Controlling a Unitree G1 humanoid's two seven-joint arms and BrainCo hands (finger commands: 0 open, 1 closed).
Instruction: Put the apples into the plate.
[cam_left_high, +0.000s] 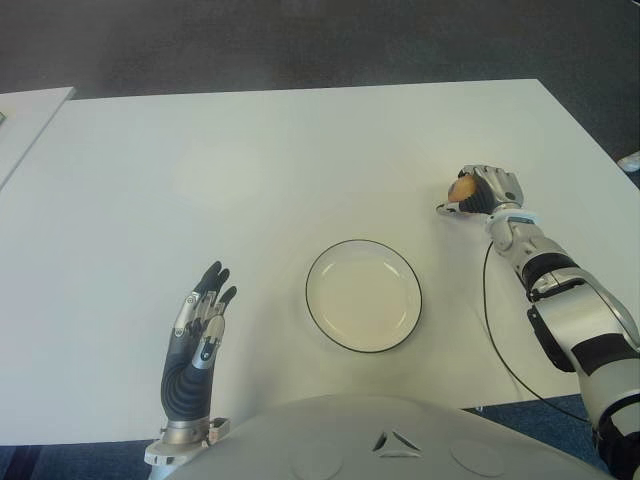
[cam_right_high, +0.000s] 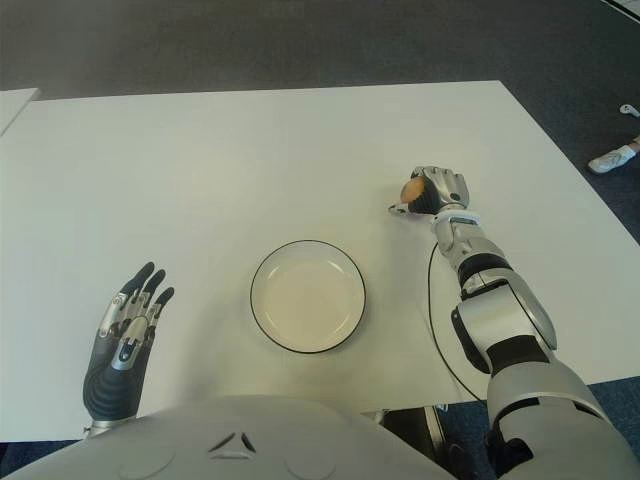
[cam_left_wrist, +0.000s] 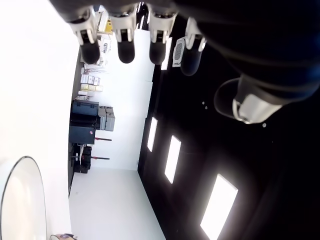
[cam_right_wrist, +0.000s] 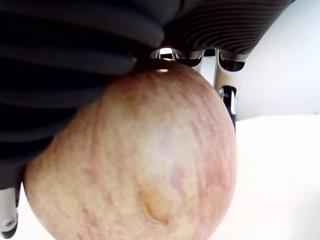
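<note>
- Apple (cam_right_wrist: 135, 160) sits gripped in right hand (cam_left_high: 482, 192), fingers (cam_right_wrist: 75, 45) curled over its top; wrist view shows yellowish-red skin filling the palm, so grasp looks secure enough to carry.
- Right hand shows out over the white table (cam_left_high: 250, 150), to the right of and beyond the plate (cam_left_high: 363, 296), well apart from it; can't tell if apple is lifted off the surface or touching it.
- Right forearm stretches forward from the robot's right side, wrist bent inward, knuckles up, apple poking out on the side facing the plate; that probably suits a sweep inward to the plate.
- Plate is white with dark rim, centred just in front of the torso, nothing in it; placed within reach of either arm.
- Left hand (cam_left_high: 197, 335) shows left of the plate, near the table's front edge, fingers straight and spread, pointing away from the body, holding nothing; looks idle, kept clear of the plate.
- Only one apple visible in any view.
- Judgement: step in hand is transport; next needs hand over plate centre, lowered before release so the apple doesn't roll.
</note>
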